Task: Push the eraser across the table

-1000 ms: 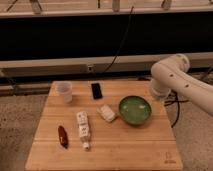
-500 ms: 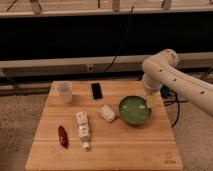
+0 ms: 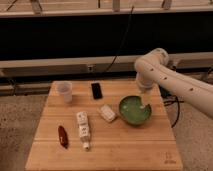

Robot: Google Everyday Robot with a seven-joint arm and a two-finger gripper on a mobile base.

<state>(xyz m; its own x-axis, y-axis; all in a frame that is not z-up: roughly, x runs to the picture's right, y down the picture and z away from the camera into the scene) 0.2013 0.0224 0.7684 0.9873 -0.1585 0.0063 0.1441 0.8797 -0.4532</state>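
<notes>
Black eraser is lying untouched near the far edge of the table. Meanwhile the gripper is hovering over the green bowl, can't tell its spread.

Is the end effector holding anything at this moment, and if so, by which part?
Nothing is visibly held. The end effector hangs over the green bowl, while the eraser lies on the table, well apart from it.
</notes>
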